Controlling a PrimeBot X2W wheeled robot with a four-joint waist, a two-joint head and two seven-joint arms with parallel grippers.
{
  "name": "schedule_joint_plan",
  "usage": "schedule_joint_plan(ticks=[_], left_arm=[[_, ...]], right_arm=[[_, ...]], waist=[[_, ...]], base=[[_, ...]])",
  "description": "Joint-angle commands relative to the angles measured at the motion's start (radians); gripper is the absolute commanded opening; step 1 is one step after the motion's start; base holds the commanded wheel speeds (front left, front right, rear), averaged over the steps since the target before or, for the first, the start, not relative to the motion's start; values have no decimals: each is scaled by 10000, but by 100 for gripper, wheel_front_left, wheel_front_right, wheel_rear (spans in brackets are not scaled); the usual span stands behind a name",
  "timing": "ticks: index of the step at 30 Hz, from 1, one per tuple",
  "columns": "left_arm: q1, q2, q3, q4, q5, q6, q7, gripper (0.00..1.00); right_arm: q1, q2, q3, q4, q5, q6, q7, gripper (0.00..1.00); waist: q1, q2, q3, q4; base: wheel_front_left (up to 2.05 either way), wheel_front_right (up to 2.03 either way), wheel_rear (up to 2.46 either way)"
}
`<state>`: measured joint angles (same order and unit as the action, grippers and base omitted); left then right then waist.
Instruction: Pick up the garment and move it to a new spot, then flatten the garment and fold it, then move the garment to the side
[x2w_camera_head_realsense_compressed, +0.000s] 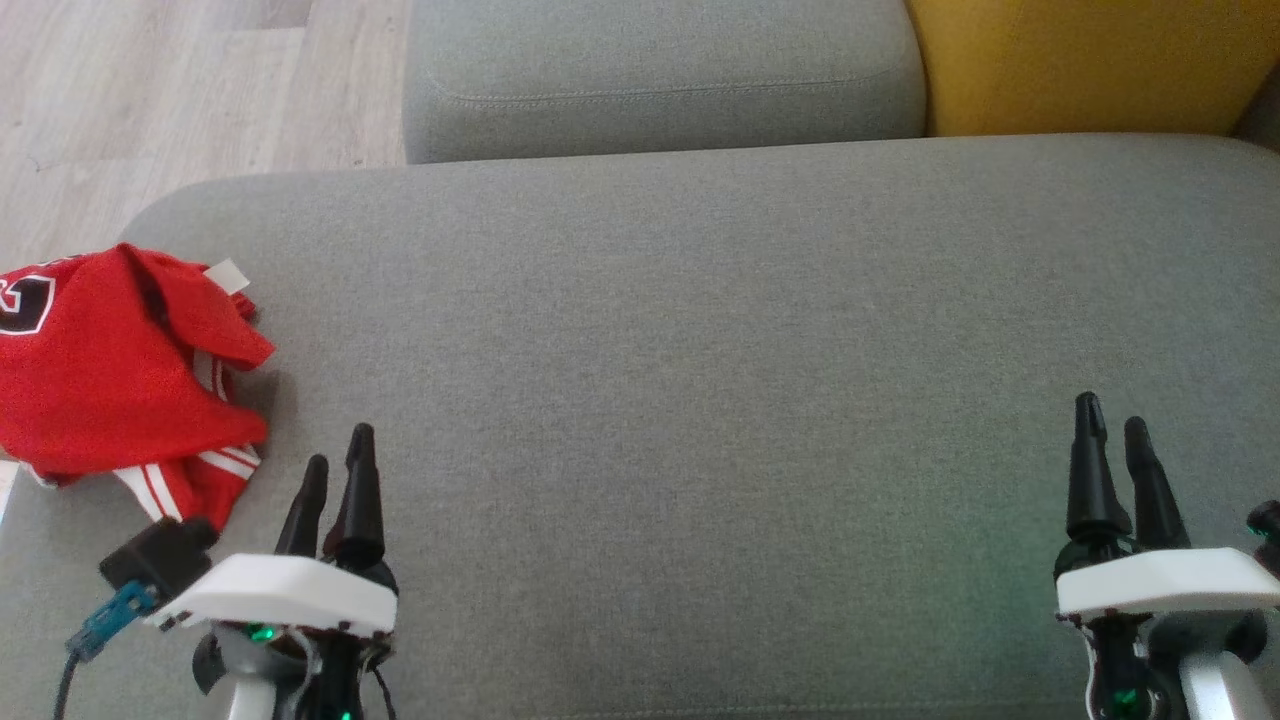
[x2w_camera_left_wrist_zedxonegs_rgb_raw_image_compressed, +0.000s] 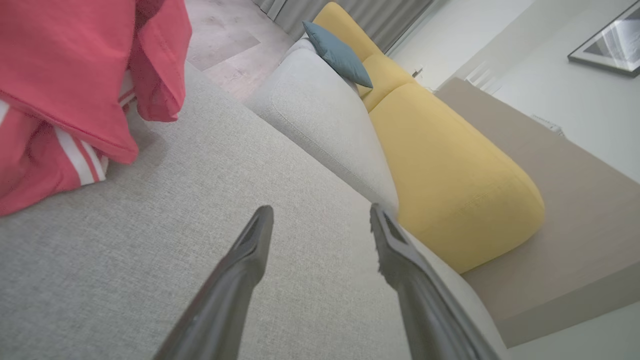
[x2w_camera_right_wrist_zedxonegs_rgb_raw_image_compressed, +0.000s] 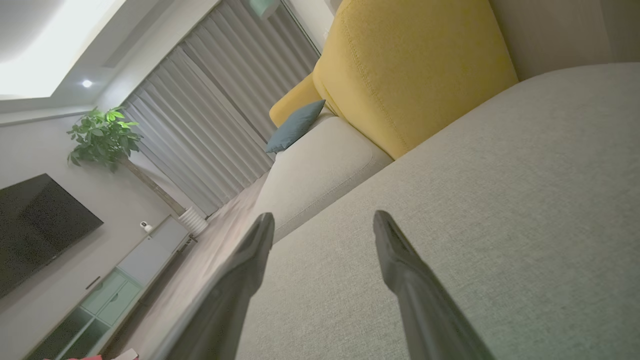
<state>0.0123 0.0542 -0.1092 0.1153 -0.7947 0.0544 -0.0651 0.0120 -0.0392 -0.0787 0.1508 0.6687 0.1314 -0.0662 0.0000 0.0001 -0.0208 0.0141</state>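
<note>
Two grippers are hanging over the grey sofa seat (x2w_camera_head_realsense_compressed: 700, 330), and we are holding both with fingers spread apart and nothing between them: the left gripper (x2w_camera_head_realsense_compressed: 338, 447) near the seat's left end, the right gripper (x2w_camera_head_realsense_compressed: 1111, 412) well apart toward the right end. The red jersey (x2w_camera_head_realsense_compressed: 110, 370), trimmed with white stripes, is lying crumpled in a heap at the far left edge of the seat, just beside our left gripper and untouched by it. In the left wrist view its folds are sitting to the upper left of the open fingers. We are judging that nothing of the task is done yet, and that we are holding the jaws wide so the left one is ready to close on a bunched fold. The broad bare stretch of seat between our arms is looking like the natural new spot for flattening. Since the heap is lying close to the edge above the wooden floor (x2w_camera_head_realsense_compressed: 150, 100), a loose pinch is risking dragging it off.
</note>
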Motion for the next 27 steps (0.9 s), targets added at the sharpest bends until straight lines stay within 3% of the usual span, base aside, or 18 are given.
schedule_joint_plan(ticks=[1,9,27], left_arm=[[-509,237,-37,-485,474,166,-174,100],[-688,783,-982,-584,1679,886,-379,100],[-1331,1980,-3104,-1369,3833,3432,-905,100]], right_arm=[[-220,-70,142,-450,-482,-4,-147,100],[-172,-75,278,-542,-1534,-4,-353,100],[17,-86,586,-757,-3796,-5,-884,100]], waist=[[0,-1,-5,14],[0,-1,-22,45],[0,-1,-50,-16]], base=[[0,0,0],[0,0,0],[0,0,0]])
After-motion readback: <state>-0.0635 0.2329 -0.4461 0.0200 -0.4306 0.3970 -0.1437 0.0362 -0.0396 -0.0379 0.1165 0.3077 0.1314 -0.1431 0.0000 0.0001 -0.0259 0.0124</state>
